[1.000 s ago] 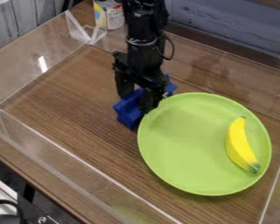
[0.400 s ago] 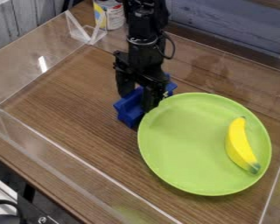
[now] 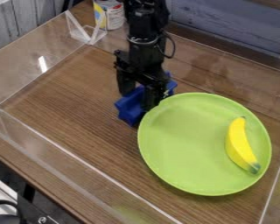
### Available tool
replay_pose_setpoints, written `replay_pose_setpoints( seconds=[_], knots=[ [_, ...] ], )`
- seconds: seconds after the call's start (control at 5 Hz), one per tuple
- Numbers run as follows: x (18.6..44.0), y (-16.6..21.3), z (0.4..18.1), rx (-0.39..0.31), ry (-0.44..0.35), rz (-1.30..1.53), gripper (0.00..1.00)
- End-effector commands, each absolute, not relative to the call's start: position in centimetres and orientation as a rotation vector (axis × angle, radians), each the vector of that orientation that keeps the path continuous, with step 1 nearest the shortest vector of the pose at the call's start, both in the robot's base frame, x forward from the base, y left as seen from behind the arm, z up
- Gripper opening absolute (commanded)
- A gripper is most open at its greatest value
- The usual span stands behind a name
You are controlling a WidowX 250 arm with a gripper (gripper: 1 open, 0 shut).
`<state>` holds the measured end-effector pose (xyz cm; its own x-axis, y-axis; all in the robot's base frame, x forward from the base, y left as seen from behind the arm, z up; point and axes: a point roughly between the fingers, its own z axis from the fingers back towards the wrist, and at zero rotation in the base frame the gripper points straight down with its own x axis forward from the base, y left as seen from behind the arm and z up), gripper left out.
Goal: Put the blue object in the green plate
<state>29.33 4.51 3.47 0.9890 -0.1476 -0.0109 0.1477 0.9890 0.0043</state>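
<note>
So the black robot gripper [image 3: 140, 90] is sitting right down over the small royal-blue ridged plastic block [image 3: 130, 108], which is resting on the brown wood-grain table [image 3: 73, 105] just beside the left rim of the big round lime-green plate [image 3: 195, 144]; the block is looking like it's touching or nearly touching that rim, hard to say which; none of it is lying inside the plate yet.

Fingers are straddling the top of the block, but I honestly can't tell whether they're clamping it or just sitting around it; the black body is hiding the contact.

Progress-wise I'm judging this as early-to-middle; the approach is looking done, the grasp is either happening or about to, and the lift, the short carry to the right and the drop are all left to do.

Also worth noting: a yellow plastic banana [image 3: 241, 144] is lying on the right side of the plate, so the left and middle are offering open room for the block; clear plastic walls [image 3: 38, 66] are ringing the table, and some kind of container [image 3: 106, 14] is standing at the back, too blurry to identify.
</note>
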Motion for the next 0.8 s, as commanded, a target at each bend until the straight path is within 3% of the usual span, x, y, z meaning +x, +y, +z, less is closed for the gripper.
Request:
replay_pose_setpoints(
  seconds=[0.0,0.6],
  knots=[
    [29.7,5.1,2.9,0.006,-0.001,-0.127,0.0],
    [29.9,5.3,1.8,-0.001,0.009,-0.115,0.0]
  ],
)
